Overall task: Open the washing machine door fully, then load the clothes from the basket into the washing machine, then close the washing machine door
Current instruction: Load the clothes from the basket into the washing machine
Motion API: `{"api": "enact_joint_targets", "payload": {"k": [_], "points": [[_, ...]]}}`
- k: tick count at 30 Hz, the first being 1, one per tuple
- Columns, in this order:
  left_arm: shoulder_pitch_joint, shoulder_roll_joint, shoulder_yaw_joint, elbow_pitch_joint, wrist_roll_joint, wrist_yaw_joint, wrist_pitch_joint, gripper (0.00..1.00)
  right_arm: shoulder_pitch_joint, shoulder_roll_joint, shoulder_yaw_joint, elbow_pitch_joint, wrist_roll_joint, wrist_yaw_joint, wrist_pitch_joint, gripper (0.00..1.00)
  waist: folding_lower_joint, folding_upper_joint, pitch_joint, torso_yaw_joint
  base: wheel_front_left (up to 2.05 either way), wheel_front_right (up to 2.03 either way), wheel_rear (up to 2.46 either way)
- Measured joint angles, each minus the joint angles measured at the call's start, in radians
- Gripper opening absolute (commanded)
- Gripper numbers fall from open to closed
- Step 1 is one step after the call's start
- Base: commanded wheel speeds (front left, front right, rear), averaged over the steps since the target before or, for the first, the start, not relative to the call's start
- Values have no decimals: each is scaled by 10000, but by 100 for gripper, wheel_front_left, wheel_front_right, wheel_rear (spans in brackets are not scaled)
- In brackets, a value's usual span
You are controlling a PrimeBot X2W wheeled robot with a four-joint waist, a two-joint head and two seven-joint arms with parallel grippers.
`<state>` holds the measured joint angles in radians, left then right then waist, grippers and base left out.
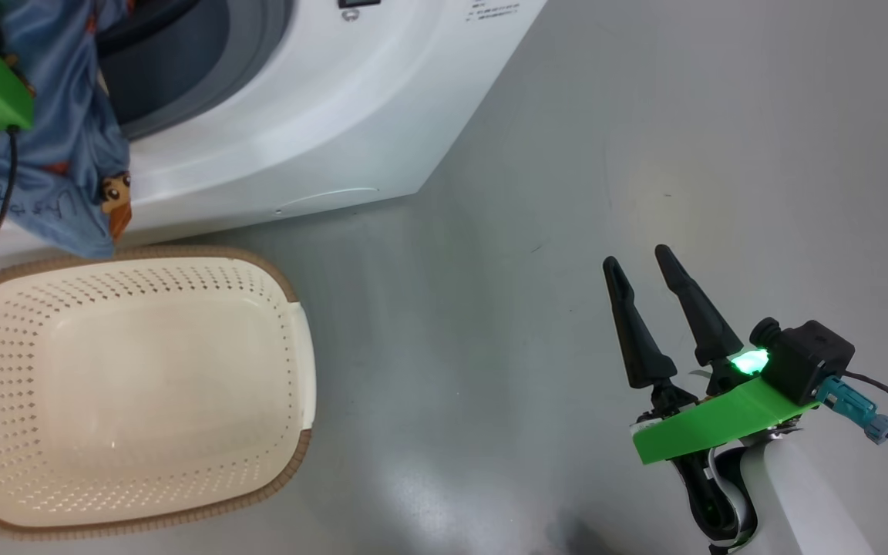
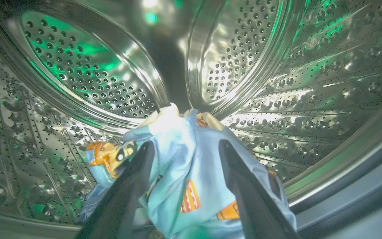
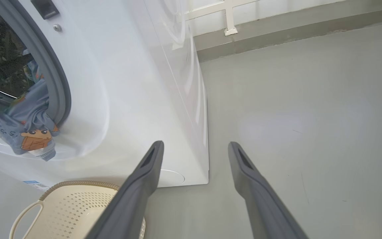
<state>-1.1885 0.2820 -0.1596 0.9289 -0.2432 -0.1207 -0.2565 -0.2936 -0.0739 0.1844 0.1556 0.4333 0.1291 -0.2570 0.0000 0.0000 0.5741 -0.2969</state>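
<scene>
The clothes are one bunched bundle of light-blue fabric, and how many garments make it up cannot be told. It is printed with orange-brown cartoon figures and shows a patch of white lining at its top. Part of it lies inside the steel perforated drum, and part hangs out over the lower lip of the opening, down the white front. A line of dark, hand-drawn-looking marks runs across the hanging fabric, too loose to read. The left gripper is inside the drum with its two dark fingers spread wide and the bundle heaped between them — not pinched. Around the opening runs one grey rubber gasket on the one washing machine. The fine print near its top edge and its small blue label are too small to read. Just below the hanging cloth stands one basket, cream, with a brown woven-look rim and its smooth bottom in plain sight. Well apart — over the grey floor — the right gripper hangs with its fingers spread and nothing between them.
</scene>
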Motion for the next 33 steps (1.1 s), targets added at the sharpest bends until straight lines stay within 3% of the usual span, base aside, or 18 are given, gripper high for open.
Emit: {"api": "enact_joint_targets", "payload": {"k": [9, 33], "points": [[244, -474, 299, -207, -211, -73, 0, 100, 0, -88, -46, -2, -6, 0, 0, 100, 0, 0, -105, 301, 0, 0, 0], [4500, -1254, 522, -3703, -205, -75, 2, 100, 23, -788, -385, -17, -94, 0, 0, 100, 0, 0, -682, 1650, 0, 0, 0]]}}
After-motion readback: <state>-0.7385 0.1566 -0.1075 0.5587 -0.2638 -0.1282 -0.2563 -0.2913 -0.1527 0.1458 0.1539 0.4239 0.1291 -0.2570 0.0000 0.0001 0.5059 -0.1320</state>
